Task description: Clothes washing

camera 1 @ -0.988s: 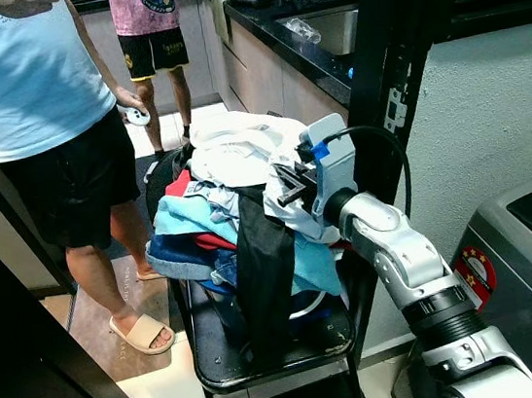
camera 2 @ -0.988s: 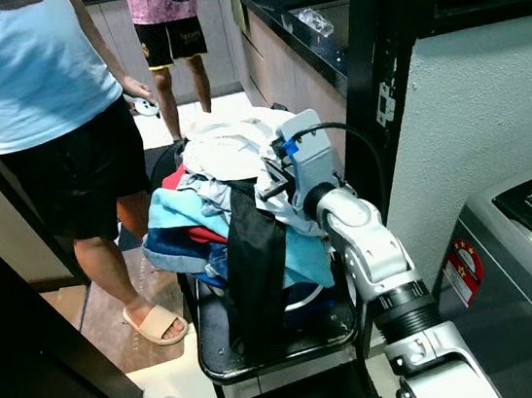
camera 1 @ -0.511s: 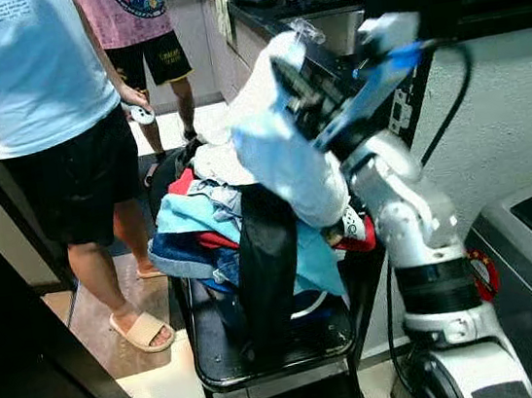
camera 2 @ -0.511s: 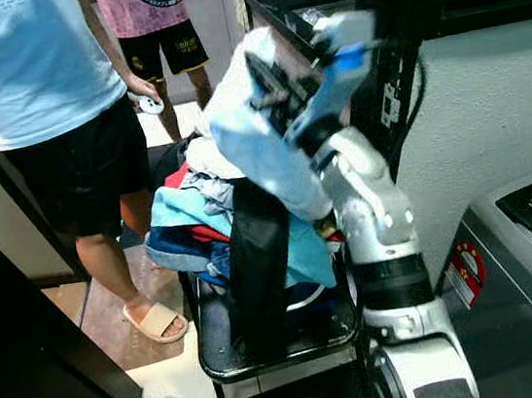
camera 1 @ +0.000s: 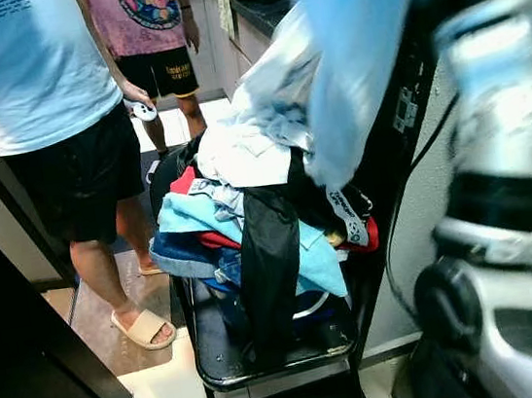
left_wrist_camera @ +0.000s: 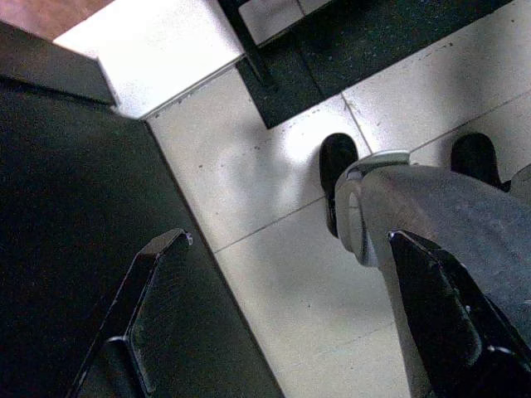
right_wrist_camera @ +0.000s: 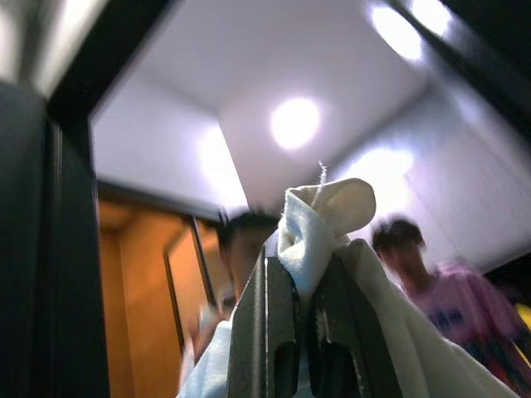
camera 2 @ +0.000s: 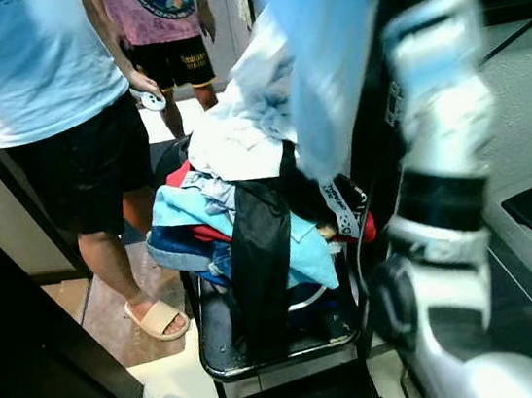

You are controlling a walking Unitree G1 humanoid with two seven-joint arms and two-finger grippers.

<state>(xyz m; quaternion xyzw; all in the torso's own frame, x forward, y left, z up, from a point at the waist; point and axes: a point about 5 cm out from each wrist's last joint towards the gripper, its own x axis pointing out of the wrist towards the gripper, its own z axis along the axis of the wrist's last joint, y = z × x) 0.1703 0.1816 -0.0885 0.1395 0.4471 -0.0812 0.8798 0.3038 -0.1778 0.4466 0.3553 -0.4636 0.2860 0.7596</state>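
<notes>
High above the laundry pile (camera 1: 248, 211), the right pincer (right_wrist_camera: 303, 332) is clamped on a fold of a pale blue-white garment (camera 1: 346, 61), whose cloth hangs down toward the heap. The pile rests on a black chair (camera 1: 267, 356), with a black garment (camera 1: 270, 267) draped down its front. The left pincer (left_wrist_camera: 290, 307) hangs low over the tiled floor (left_wrist_camera: 282, 274), fingers spread wide and holding nothing. Two persons (camera 1: 36, 92) stand beside the chair; one holds a controller (camera 1: 143, 110).

Right arm (camera 1: 492, 130) motion-blurred, lifted pale garment (camera 1: 346, 61) cut off at the top edge, both people's (camera 1: 29, 73) heads out of frame
</notes>
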